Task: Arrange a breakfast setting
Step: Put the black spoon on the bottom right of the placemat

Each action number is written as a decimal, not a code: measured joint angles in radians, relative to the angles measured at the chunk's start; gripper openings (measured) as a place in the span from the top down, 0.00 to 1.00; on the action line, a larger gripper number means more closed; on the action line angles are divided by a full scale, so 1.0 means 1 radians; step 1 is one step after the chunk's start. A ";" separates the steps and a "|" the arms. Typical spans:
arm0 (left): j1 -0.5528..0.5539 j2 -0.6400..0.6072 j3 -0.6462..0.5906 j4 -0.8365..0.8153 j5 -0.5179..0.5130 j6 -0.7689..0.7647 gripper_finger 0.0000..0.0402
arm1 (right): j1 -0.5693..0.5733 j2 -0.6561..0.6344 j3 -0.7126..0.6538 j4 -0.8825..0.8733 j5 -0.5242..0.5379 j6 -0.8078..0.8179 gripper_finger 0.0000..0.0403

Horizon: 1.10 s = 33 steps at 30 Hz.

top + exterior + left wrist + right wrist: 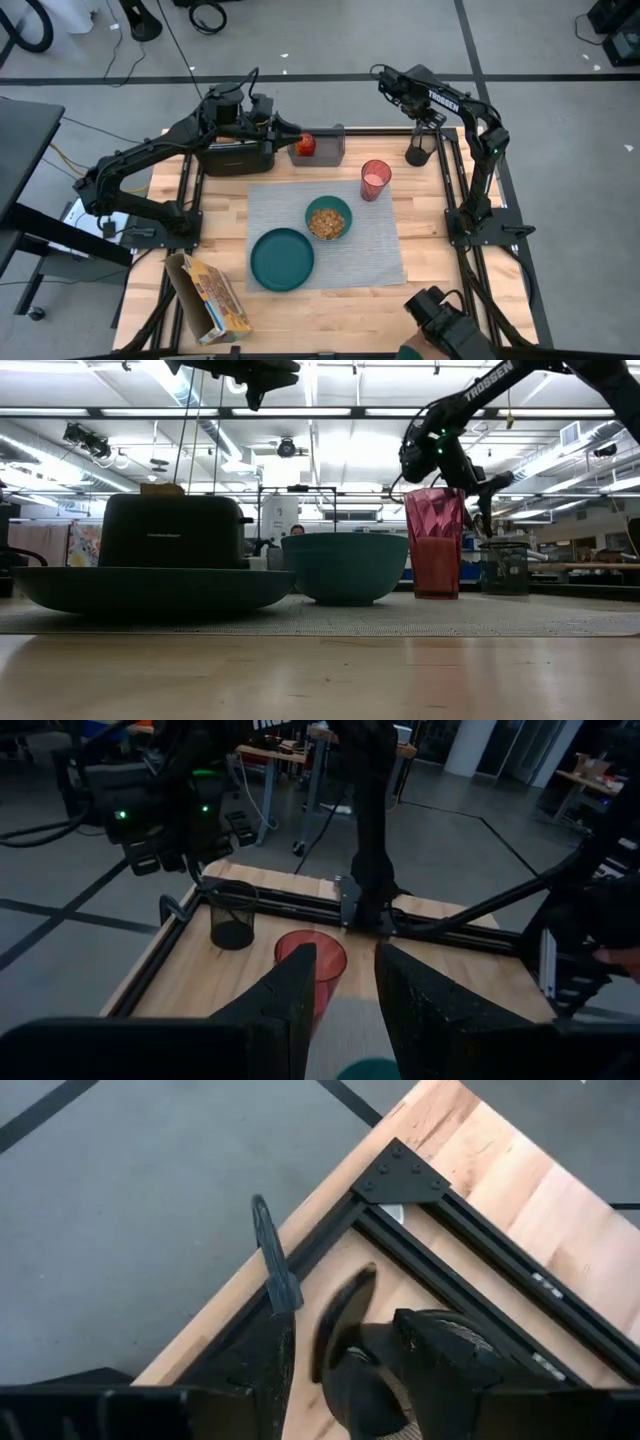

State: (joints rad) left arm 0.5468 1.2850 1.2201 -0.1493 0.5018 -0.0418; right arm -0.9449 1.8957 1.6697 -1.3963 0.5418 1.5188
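Observation:
The grey ribbed placemat lies mid-table with the teal plate and the teal bowl, which holds cereal. The red cup stands at the mat's far edge. The small red fruit sits on the grey tray. A toast slice sticks up out of the black toaster. My left gripper is open and empty over the toaster, beside the fruit. My right gripper is open over a black mesh holder, where a thin spoon handle stands up beside one finger. My right gripper hangs over the mesh holder, pointing down, with the spoon handle close beside one finger. I cannot tell whether that finger touches it.
A cereal box lies near the table's front left corner. A person's hand with a dark device is at the front right. Black frame rails run along the table's right side. Bare wood lies in front of the mat.

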 joint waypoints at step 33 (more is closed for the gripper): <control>0.013 -0.005 0.000 0.082 0.000 0.039 0.72 | 0.097 -0.004 -0.023 -0.174 0.047 0.083 0.98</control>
State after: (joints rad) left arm 0.5602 1.2804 1.2201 -0.0674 0.5018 -0.0029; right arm -0.8476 1.8914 1.6466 -1.5703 0.5889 1.6017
